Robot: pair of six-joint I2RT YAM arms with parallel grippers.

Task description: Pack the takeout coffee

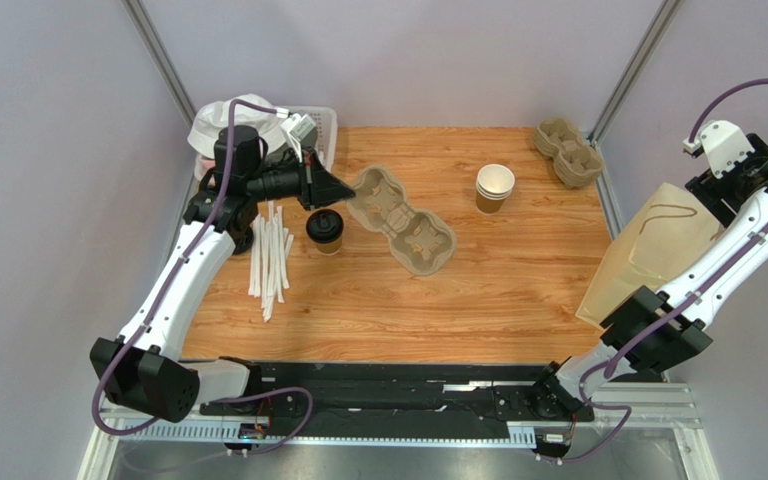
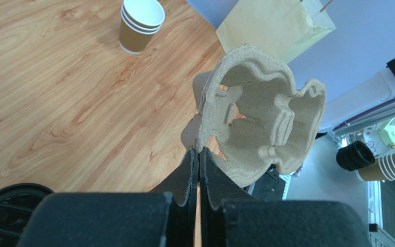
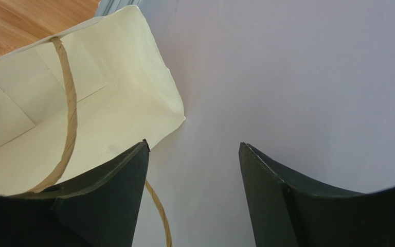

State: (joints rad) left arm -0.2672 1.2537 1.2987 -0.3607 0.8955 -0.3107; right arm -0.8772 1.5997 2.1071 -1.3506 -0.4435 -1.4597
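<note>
- The left gripper (image 2: 199, 153) is pinching the pulp cup tray (image 1: 405, 222) by the thin wall at its left end, with the jaws pressed together on it. The tray's long axis is running diagonally away from the jaws, toward the right and the near edge.
- The takeout coffee (image 1: 325, 228) is standing upright on the counter (image 1: 518, 270) with its black lid on. It is sitting well below the left jaws and the tray's held end. Cup and tray are not touching.
- In the left wrist view, the coffee's lid is showing at the lower left corner, below and to the side of the closed jaws.
- The right gripper (image 3: 192, 146) is hovering over the open mouth of the paper bag (image 1: 648, 250) at the counter's right edge. Its jaws are spread apart and holding nothing.
- The left arm is lying far nearer the coffee, while the right arm is well apart from it, across the counter.
- Judgement: the cup's axis is vertical, so a grasp from the side is looking suitable. The left jaws, being occupied, would first be needing to release the tray.
- A stack of empty cups (image 1: 495, 187), spare trays (image 1: 566, 152) and white straws (image 1: 270, 255) are also lying on the counter.
</note>
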